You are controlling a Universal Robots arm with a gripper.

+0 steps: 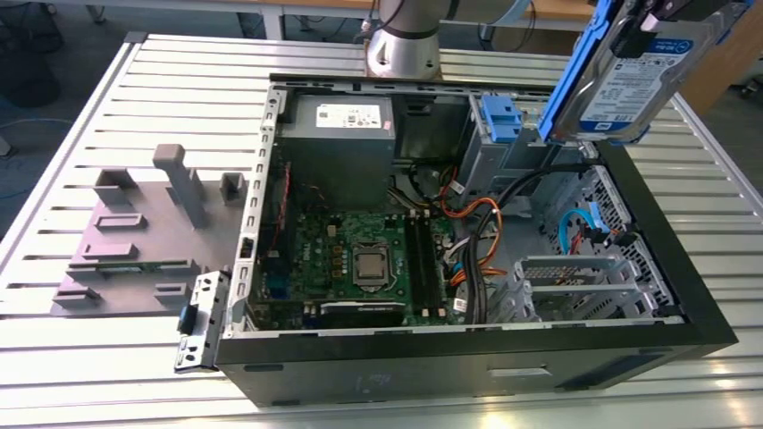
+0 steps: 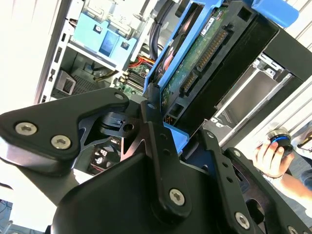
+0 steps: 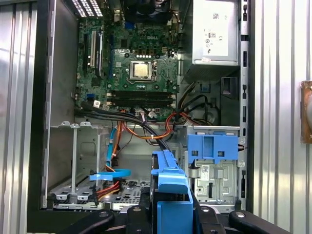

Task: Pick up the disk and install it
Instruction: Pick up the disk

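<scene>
One disk (image 1: 630, 82) is hanging in the air over the open computer case (image 1: 477, 362), above the corner toward the exterior view's right, standing nearly upright with its labelled face turned to that camera and its blue carrier framing it. One tool (image 2: 180, 121) is clamping it: in the second wrist view the black fingers (image 2: 155, 127) are pressing in on either side of the carrier, with the disk's green circuit board (image 2: 202, 56) facing the lens. In the exterior view the picture's upper edge is cutting off the top of the disk. In the first wrist view the disk is showing edge-on as a blue carrier strip (image 3: 170, 187). The case is lying on its side on the slatted metal surface (image 1: 131, 375) and is holding one motherboard (image 1: 357, 259), one grey power supply (image 1: 339, 134), one blue bracket (image 1: 498, 121) on the drive bay, and a bundle of orange and black cables (image 1: 474, 219). One person's hand (image 2: 269, 157) is gripping a small round object that is hard to make out.
</scene>
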